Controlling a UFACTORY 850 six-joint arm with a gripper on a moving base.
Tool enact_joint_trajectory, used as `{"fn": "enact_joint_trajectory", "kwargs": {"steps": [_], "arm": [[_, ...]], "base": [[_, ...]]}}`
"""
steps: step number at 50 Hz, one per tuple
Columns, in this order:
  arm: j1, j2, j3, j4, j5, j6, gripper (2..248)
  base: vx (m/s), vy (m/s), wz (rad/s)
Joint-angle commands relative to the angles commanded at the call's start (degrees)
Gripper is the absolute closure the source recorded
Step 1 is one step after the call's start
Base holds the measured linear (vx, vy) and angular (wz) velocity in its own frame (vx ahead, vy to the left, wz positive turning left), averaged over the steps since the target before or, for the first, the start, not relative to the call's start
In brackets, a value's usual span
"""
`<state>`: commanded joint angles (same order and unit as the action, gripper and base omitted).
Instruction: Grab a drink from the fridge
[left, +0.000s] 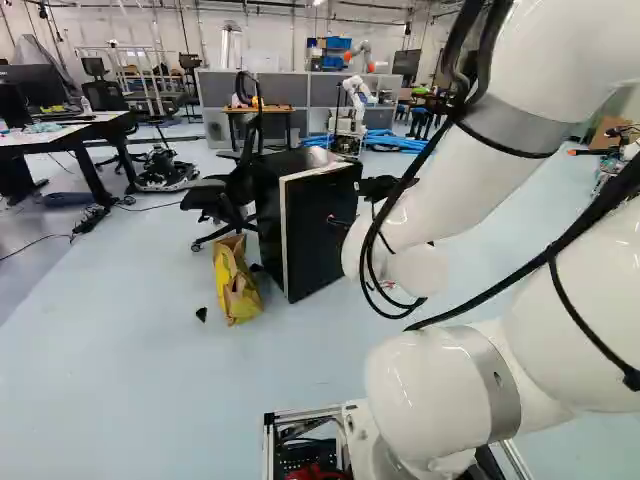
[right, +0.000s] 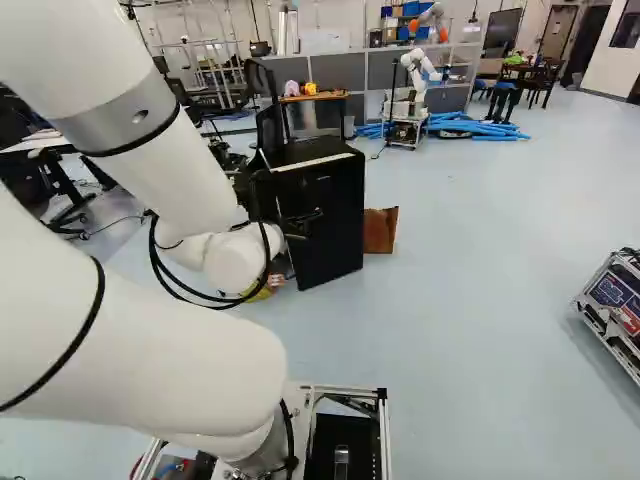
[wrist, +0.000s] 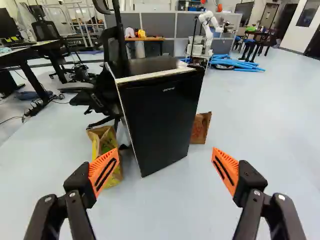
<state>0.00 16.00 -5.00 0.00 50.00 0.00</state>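
Observation:
In the right base view, part of my black gripper (right: 302, 222) shows past the wrist, in front of the fridge (right: 335, 215); the arm hides the rest. The wrist view has the gripper (wrist: 162, 170) open, its orange-padded fingers wide apart with nothing between them. Ahead of them stands the black mini fridge (wrist: 157, 120), upright on the floor, turned at an angle, its door closed. The left base view also shows the fridge (left: 315, 225), left of the arm. The fridge's inside is hidden, and no drink shows.
A yellow and brown paper bag (left: 235, 280) stands beside the fridge, a brown paper bag (wrist: 200, 128) on its other side. An office chair (left: 232, 190) is close behind. Farther off are a desk (left: 70, 135), grey partitions, blue tubes (right: 475, 127) and another robot (right: 418, 68).

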Motion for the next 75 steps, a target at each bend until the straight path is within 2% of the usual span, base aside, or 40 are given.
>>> {"fn": "enact_joint_trajectory", "kwargs": {"steps": [24,75], "arm": [[0.0,0.0,0.0,0.0,0.0,0.0,3],[0.0,0.0,0.0,0.0,0.0,0.0,3]], "base": [[0.038,-0.045,0.01],[0.039,-0.029,0.116]]}}
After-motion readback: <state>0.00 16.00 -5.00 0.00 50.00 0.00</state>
